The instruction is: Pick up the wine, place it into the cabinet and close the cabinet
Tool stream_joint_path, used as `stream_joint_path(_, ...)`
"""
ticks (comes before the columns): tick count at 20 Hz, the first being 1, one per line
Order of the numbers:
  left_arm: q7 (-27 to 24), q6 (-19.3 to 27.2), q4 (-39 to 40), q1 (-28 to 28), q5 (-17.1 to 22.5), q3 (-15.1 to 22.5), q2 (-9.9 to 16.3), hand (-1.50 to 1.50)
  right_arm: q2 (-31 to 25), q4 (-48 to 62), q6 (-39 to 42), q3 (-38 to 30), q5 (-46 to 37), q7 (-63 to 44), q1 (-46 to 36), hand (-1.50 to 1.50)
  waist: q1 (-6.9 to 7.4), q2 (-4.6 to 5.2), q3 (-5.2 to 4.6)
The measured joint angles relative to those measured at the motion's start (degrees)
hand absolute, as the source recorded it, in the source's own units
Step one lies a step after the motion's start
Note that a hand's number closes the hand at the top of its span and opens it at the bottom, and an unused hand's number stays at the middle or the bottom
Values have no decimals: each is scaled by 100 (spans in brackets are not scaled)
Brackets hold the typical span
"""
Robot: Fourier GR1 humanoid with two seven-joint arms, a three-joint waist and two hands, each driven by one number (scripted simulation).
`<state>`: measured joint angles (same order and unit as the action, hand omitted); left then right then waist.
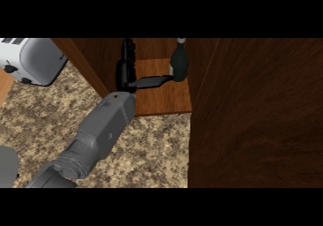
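Observation:
A dark wine bottle stands upright on the wooden shelf inside the open cabinet. My left hand is inside the cabinet just left of the bottle. Its fingers point straight into the cabinet along the left wall. The thumb stretches sideways and reaches the bottle's lower part, without curling round it. The grey left forearm runs up from the lower left. The right hand is out of sight.
The cabinet's open dark wooden door fills the right side of the view. A silver toaster stands at the top left on the speckled counter. The cabinet's left wall stands close beside the hand.

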<state>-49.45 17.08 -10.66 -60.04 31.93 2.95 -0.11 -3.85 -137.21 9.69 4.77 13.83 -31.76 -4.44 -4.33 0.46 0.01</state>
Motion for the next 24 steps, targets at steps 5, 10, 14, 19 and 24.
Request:
stream_joint_path(5, 32, 60, -469, 460, 487, 559, 9, -150, -11, 4, -67, 60, -21, -104, -89, -150, 32, -35, 3)
stream_joint_path(10, 139, 437, -1410, 1251, 1017, 1441, 11, -150, -17, -9, -78, -2, -37, -23, 12, -150, 165, -56, -1)
stream_joint_path(14, 330, 1164, -2471, 1808, 1437, 2338, 12, -150, -130, -32, -127, -195, -33, -147, -121, -150, 230, -68, -1)
stream_joint_path(19, 386, 1871, -3688, 2615, 1438, 3126, 14, -150, -77, -56, -167, -92, -80, -48, 63, -150, 349, -73, -1)
stream_joint_path(24, 527, 2407, -4787, 3301, 1079, 3607, 31, -150, -95, -41, -213, -126, -164, -12, 45, -150, 417, -71, 1)
